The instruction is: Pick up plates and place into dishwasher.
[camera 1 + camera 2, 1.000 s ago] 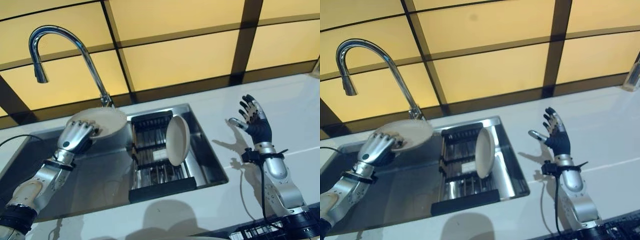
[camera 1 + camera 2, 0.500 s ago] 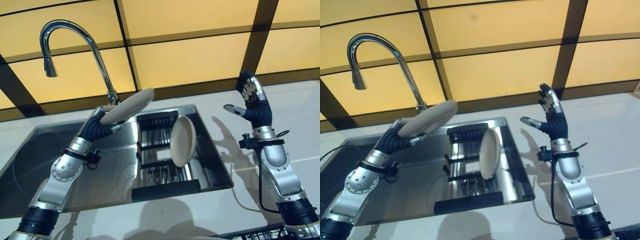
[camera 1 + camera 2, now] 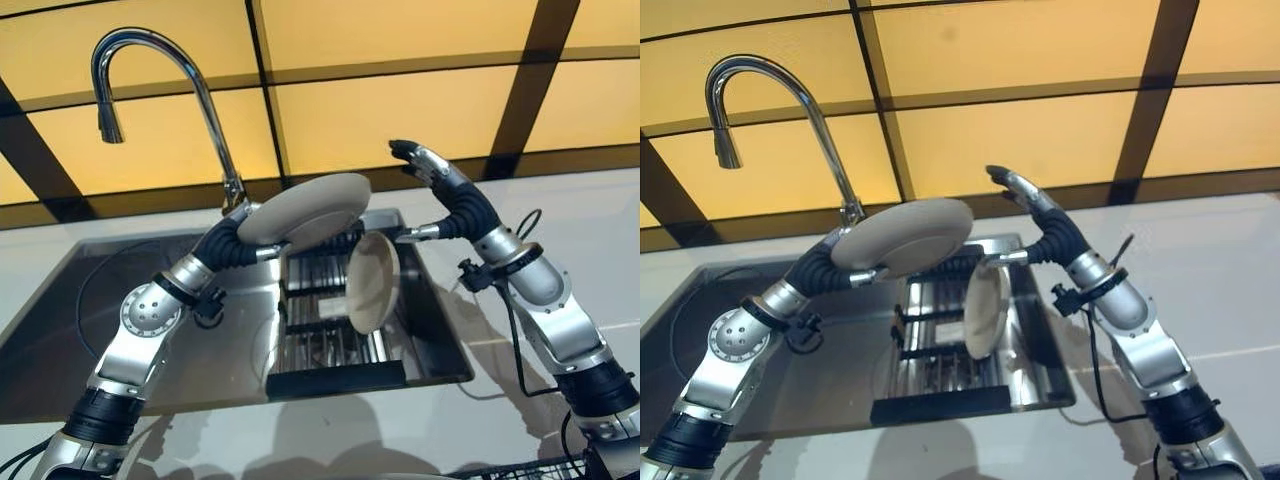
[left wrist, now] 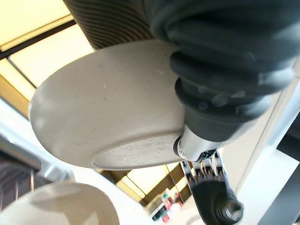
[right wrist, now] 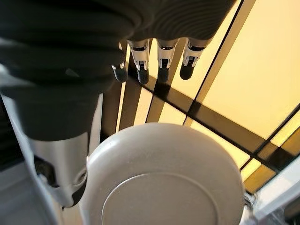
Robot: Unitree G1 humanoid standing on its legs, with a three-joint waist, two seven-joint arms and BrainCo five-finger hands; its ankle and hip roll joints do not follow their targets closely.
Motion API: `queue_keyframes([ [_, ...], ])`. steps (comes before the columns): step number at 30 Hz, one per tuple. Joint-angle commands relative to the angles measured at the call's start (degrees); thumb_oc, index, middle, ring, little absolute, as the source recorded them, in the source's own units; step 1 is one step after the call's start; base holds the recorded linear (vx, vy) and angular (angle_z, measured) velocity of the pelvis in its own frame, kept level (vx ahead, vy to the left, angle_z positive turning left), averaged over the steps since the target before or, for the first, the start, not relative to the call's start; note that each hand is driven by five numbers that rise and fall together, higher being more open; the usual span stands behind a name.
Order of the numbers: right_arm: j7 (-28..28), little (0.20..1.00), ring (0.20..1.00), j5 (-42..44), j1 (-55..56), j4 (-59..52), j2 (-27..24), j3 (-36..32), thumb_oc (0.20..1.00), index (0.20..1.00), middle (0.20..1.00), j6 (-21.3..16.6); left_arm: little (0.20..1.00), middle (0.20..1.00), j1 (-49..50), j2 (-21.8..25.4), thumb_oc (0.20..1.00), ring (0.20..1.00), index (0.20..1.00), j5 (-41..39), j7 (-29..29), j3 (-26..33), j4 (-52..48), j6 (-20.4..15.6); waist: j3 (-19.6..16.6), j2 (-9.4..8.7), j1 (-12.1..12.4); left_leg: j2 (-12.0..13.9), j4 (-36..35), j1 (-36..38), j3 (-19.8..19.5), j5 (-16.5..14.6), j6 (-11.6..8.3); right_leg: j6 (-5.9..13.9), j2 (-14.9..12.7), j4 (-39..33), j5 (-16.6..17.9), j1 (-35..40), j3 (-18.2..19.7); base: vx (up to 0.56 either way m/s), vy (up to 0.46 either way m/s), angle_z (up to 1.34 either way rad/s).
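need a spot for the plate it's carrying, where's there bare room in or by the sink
Free: the sink floor between its left wall and the rack, and the white counter right of the basin. Crowded: the rack's right side, where a standing plate sits under the held plate and right hand.

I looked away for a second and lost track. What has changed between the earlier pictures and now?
The left hand has lifted the plate from over the sink basin and carried it up and rightward, above the dish rack. The right hand, open, has swung from the counter side in toward that plate. The second plate stays upright in the rack, and the faucet is unchanged.
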Motion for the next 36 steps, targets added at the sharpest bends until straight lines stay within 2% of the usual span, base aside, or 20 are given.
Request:
queue_keyframes([
  [1,1.9,1.000,1.000,4.7,-5.7,-3.3,-2.3,2.2,1.000,1.000,1.000,0.2,0.200,0.200,-8.5,3.4,0.200,0.200,0.200,-6.0,-3.1,-3.3,-1.3,-0.3,-3.7,-1.64,1.7,1.4,0.4,2.6,-1.5,-8.4,-0.55,5.31,-2.1,-4.0,6.6,-5.9,-1.3,0.00,0.000,0.00],
  [8,0.9,1.000,1.000,4.2,-10.1,-1.9,0.9,6.2,1.000,1.000,1.000,1.1,0.200,0.200,-11.9,1.6,0.200,0.200,0.200,-10.4,-7.0,-6.8,-0.1,1.5,-3.8,-1.41,2.2,1.1,0.5,2.5,-1.9,-8.5,-0.33,5.33,-2.3,-4.0,6.7,-5.8,-1.3,0.00,0.000,0.00],
  [17,7.0,1.000,1.000,2.9,-8.1,-1.6,1.8,7.4,1.000,1.000,1.000,4.2,0.200,0.200,-12.3,0.0,0.200,0.200,0.200,-10.3,-8.3,-8.0,1.1,2.9,-3.9,-1.50,2.0,0.9,0.6,2.3,-2.0,-8.4,-0.03,5.45,-2.5,-4.0,6.8,-5.8,-1.3,0.00,0.000,0.00],
  [22,17.0,1.000,1.000,-3.2,-7.2,-0.3,-1.7,10.4,1.000,1.000,1.000,10.0,0.200,0.200,-11.8,0.1,0.200,0.200,0.200,-10.3,-8.5,-8.0,1.8,2.3,-3.8,-1.94,1.8,0.9,0.5,2.4,-1.7,-8.3,-0.05,5.52,-2.7,-4.0,7.0,-5.7,-1.3,0.00,0.000,0.00],
  [23,18.5,1.000,1.000,-4.4,-7.7,0.1,-3.4,11.3,1.000,1.000,1.000,9.4,0.200,0.200,-11.7,0.5,0.200,0.200,0.200,-10.5,-8.4,-8.0,1.9,2.2,-3.7,-2.08,1.8,0.9,0.5,2.5,-1.4,-8.2,-0.07,5.53,-2.8,-4.0,7.1,-5.7,-1.3,0.00,0.000,0.00],
  [24,20.0,1.000,1.000,-4.1,-8.2,0.2,-4.8,12.1,1.000,1.000,1.000,10.8,0.200,0.200,-11.7,1.1,0.200,0.200,0.200,-10.8,-8.1,-8.1,1.7,2.2,-3.7,-2.19,1.8,0.9,0.5,2.6,-1.3,-8.2,-0.13,5.55,-2.8,-4.0,7.1,-5.6,-1.4,0.00,0.000,0.00],
  [26,20.9,1.000,1.000,-4.5,-9.0,0.5,-7.4,12.7,1.000,1.000,1.000,12.1,0.200,0.200,-11.7,2.3,0.200,0.200,0.200,-11.4,-7.4,-8.0,1.5,2.2,-3.5,-2.53,1.7,1.0,0.4,2.7,-1.2,-8.1,-0.26,5.55,-2.8,-4.0,7.2,-5.4,-1.5,0.00,0.000,0.00],
  [29,20.5,1.000,1.000,-4.3,-9.4,0.2,-9.2,12.5,1.000,1.000,1.000,12.1,0.200,0.200,-11.0,3.1,0.200,0.200,0.200,-11.2,-6.9,-7.8,1.5,1.8,-3.4,-2.74,1.6,1.1,0.3,2.8,-1.0,-8.0,-0.32,5.61,-2.7,-4.0,7.3,-5.4,-1.5,0.00,0.000,0.00],
  [34,18.4,1.000,1.000,-1.9,-9.4,-0.5,-8.6,10.1,1.000,1.000,1.000,13.2,0.200,0.200,-9.2,2.9,0.200,0.200,0.200,-10.5,-6.8,-6.9,2.1,0.9,-3.3,-2.66,1.5,1.0,0.3,2.9,-1.2,-8.1,-0.23,5.63,-2.7,-3.9,7.2,-5.4,-1.3,0.00,0.000,0.00],
  [35,18.4,0.570,0.570,-2.0,-8.9,-0.7,-8.2,9.4,0.570,0.570,0.570,13.3,0.200,0.200,-8.9,2.6,0.200,0.200,0.200,-10.5,-6.9,-6.5,2.1,1.0,-3.3,-2.62,1.5,1.0,0.4,2.9,-1.2,-8.2,-0.20,5.65,-2.7,-3.9,7.2,-5.4,-1.2,0.00,0.000,0.00],
  [36,18.6,0.347,0.347,-2.3,-8.4,-0.8,-7.8,9.0,0.347,0.347,0.347,13.2,0.200,0.200,-8.6,2.3,0.200,0.200,0.200,-10.2,-7.0,-6.3,2.1,1.0,-3.3,-2.57,1.5,1.0,0.4,2.9,-1.2,-8.2,-0.17,5.64,-2.7,-3.9,7.1,-5.4,-1.2,0.00,0.000,0.00],
])
